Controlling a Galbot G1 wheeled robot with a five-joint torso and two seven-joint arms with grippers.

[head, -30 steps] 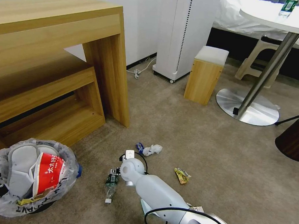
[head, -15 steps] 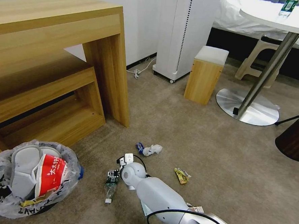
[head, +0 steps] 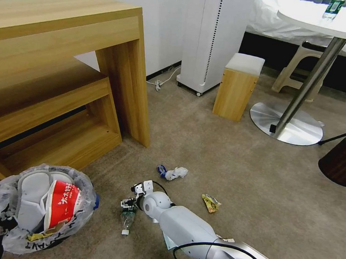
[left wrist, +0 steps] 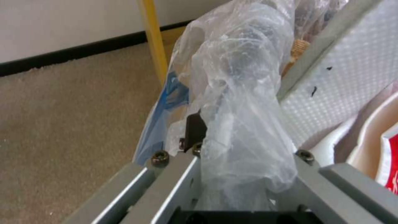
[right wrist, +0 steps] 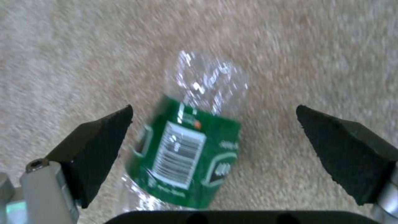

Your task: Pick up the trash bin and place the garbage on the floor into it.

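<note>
1. Floor (head: 225, 164): beige short-pile carpet; carried the loose litter listed below
2. Trash bin (head: 39, 209): small round black bin in a crinkly whitish liner, at the lower left of the head view, near the foot of a wooden desk (head: 67, 72); held white slippers (head: 30, 199) and a crushed red-and-white paper bowl (head: 63, 205), both lying at about rim level
3. Left hand (left wrist: 232, 174): closed on the bin's rim and bunched liner, as seen in the left wrist view
4. Right hand (right wrist: 213, 143): spread wide and holding nothing, poised low over the bottle with one finger to each side of it and neither touching
5. Plastic bottle (right wrist: 186, 152): clear, crumpled, green label; lay on its side on the carpet between the right hand's fingers
6. Other litter on the carpet: white tissue with a blue mask (head: 172, 172); yellow wrapper (head: 210, 203); both apart from the bottle
7. Risk, judged: the crumpled bottle could buckle or squirt out as the fingers close; it sat off-centre between them, nearer one finger
8. Risk, judged: the bin looked nearly full, so a bottle dropped in could roll back out; the slick liner could slip in the left hand's grip
</note>
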